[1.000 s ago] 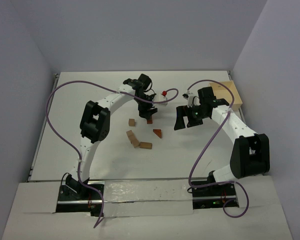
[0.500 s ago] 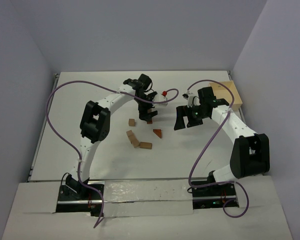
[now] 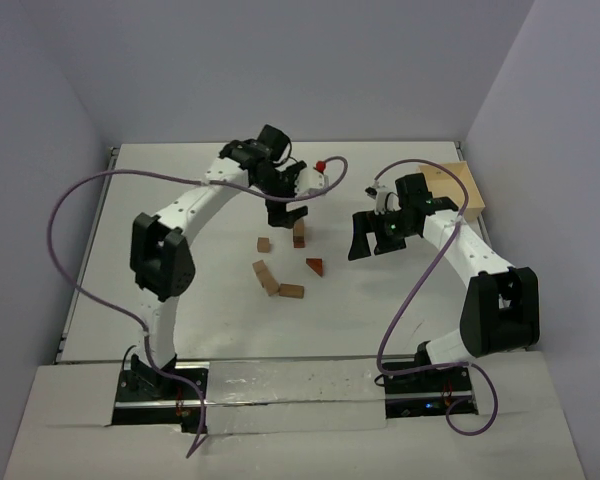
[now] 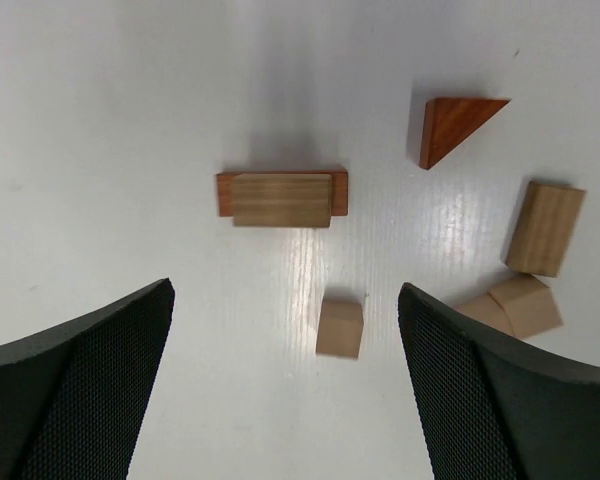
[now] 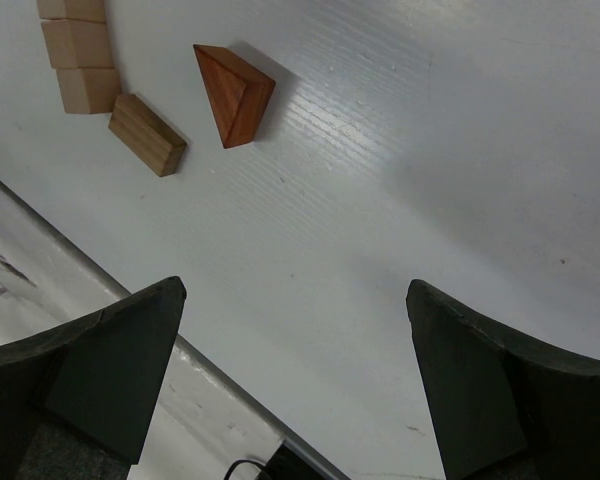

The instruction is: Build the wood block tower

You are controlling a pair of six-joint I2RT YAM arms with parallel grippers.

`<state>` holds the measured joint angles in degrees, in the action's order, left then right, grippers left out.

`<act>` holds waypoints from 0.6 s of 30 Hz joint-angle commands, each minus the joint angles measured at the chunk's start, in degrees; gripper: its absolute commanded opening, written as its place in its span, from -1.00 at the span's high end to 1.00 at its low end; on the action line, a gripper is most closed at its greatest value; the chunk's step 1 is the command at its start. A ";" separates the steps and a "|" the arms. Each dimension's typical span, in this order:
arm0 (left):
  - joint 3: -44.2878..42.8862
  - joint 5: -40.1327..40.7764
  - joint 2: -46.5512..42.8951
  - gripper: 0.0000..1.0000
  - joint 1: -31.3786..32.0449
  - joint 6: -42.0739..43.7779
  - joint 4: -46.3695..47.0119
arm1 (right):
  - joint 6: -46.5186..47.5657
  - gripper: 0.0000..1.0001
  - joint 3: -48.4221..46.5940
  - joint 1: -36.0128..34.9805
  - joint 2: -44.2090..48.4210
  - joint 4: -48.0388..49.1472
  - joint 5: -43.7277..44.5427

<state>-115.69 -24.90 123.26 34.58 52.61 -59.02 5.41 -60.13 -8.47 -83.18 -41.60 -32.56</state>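
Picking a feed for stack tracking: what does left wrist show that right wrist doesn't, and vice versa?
Only left wrist: a tan wooden bar stacked flat on a reddish-brown wooden bar, framed by the open left gripper. Only right wrist: a table edge and the open right gripper. Both: the reddish-brown triangular wooden wedge and the loose tan wooden cuboids lying near it.

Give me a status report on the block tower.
Left gripper open, hovering by tower. Right gripper open, empty. Two blocks stacked; wedge, small cube loose nearby.
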 commanded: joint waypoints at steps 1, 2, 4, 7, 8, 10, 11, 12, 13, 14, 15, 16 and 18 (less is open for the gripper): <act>1.56 -4.23 -14.03 -0.99 -2.90 -3.84 -1.71 | 0.09 -0.99 -3.35 0.26 1.89 -0.72 0.70; 2.11 -5.80 -16.61 -0.99 -3.86 -5.71 -1.97 | 0.31 -0.99 -3.68 0.18 2.08 -0.93 0.94; 5.10 -11.48 -20.16 -0.98 -6.54 -8.34 -1.58 | 0.69 -0.99 -4.22 -1.05 3.22 -0.79 2.42; 11.76 -19.20 -28.72 -0.99 -13.02 -14.67 2.20 | 1.25 -0.99 -4.57 -3.44 4.23 -0.49 5.59; 15.44 -22.38 -31.13 -0.99 -15.83 -17.84 5.79 | 1.51 -0.99 -4.75 -4.70 4.32 -0.55 6.36; 26.82 -28.21 -37.45 -0.98 -22.95 -28.31 16.45 | 2.20 -0.99 -4.86 -8.03 4.25 -0.81 9.05; 30.86 -28.25 -40.62 -0.98 -25.52 -36.01 21.57 | 2.38 -0.99 -4.90 -9.56 4.28 -0.76 11.06; 33.48 -26.87 -43.16 -0.99 -28.61 -43.54 28.05 | 2.51 -0.99 -4.89 -11.60 4.37 -0.52 13.04; 36.48 -23.80 -44.15 -0.99 -29.89 -46.57 30.42 | 2.55 -0.99 -4.81 -13.41 4.53 -0.15 14.20; 39.38 -20.90 -45.12 -0.99 -31.14 -49.28 32.58 | 2.58 -0.99 -4.74 -15.17 4.68 0.20 15.37; 40.27 -21.58 -45.39 -0.99 -31.50 -45.02 30.31 | 2.50 -0.99 -4.90 -15.95 4.52 0.21 16.72; 40.77 -19.87 -45.23 -0.99 -31.50 -43.90 27.41 | 2.42 -0.99 -5.23 -16.62 4.19 0.29 17.14; 42.06 -16.78 -44.18 -0.99 -31.50 -44.77 25.98 | 2.29 -0.99 -6.18 -17.52 3.09 -0.05 17.47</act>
<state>-76.33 -44.47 78.74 2.72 15.69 -37.53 7.05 -62.85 -24.03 -80.38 -41.69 -19.82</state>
